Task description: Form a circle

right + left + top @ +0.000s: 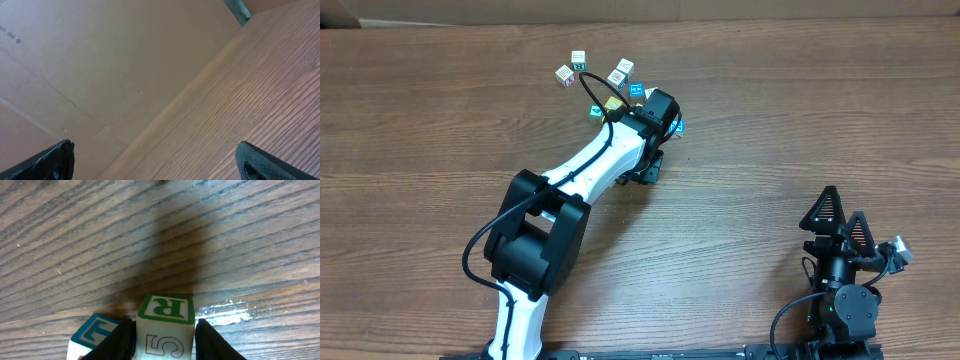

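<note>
The circle is only a loose cluster of tiny printed cubes [619,76] at the far middle of the table, with no clear ring. My left gripper [668,120] reaches down at the cluster's near side. In the left wrist view its fingers [120,340] flank a white cube [165,325] with a 5 on top and a green R on its side. The left finger touches it and a thin gap shows at the right finger. A blue-faced cube [92,332] lies just left of the fingers. My right gripper [842,225] rests open and empty at the near right.
More white cubes [578,59] and cyan cubes [636,90] lie around the cluster behind the left arm. The right wrist view shows a cardboard wall [100,60] beside the wooden tabletop [260,90]. A pale scuff [225,315] marks the wood right of the R cube.
</note>
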